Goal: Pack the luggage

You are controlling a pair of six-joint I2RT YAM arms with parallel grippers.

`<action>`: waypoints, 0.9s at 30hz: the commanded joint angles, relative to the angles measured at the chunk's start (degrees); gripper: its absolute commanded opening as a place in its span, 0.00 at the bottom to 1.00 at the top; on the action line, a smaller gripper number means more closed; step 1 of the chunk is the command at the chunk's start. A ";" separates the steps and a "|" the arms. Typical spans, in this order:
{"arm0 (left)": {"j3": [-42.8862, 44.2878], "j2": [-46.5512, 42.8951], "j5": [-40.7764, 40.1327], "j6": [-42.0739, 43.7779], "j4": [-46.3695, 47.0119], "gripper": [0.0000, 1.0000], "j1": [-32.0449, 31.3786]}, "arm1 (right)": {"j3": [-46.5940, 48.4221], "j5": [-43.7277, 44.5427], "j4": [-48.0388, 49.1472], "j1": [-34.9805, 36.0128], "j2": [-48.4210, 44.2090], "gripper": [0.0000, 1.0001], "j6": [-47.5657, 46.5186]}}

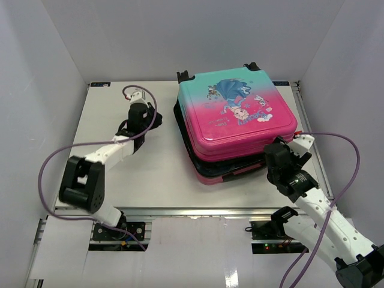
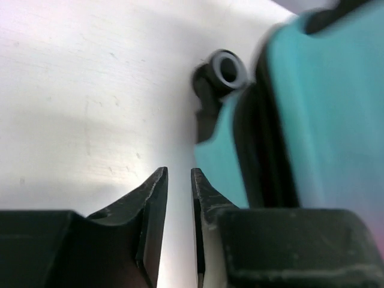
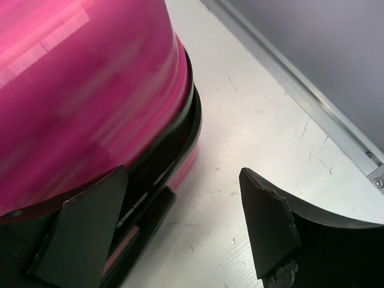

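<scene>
The luggage [image 1: 237, 114] lies flat on the white table with its lid on top, teal at the far end and pink at the near end. My left gripper [image 1: 140, 103] hovers to its left, jaws a narrow gap apart with nothing between them [image 2: 179, 171]. The left wrist view shows the teal shell [image 2: 324, 120] and a black wheel [image 2: 227, 69] just ahead on the right. My right gripper [image 1: 281, 153] is at the luggage's near right corner, open wide and empty [image 3: 183, 171]. Its left finger [image 3: 90, 222] stands in front of the pink shell [image 3: 78, 90] and the black zipper seam [image 3: 174, 162].
White walls enclose the table on three sides. A metal rail [image 3: 312, 102] runs along the table's right edge, close to the right gripper. Purple cables [image 1: 45, 174] loop from both arms. Bare tabletop [image 1: 156, 162] lies left of the luggage.
</scene>
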 commanded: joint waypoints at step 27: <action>-16.08 -8.89 -7.82 -8.19 4.86 0.37 -25.42 | 5.79 4.00 -3.81 -0.77 -5.96 0.84 -2.86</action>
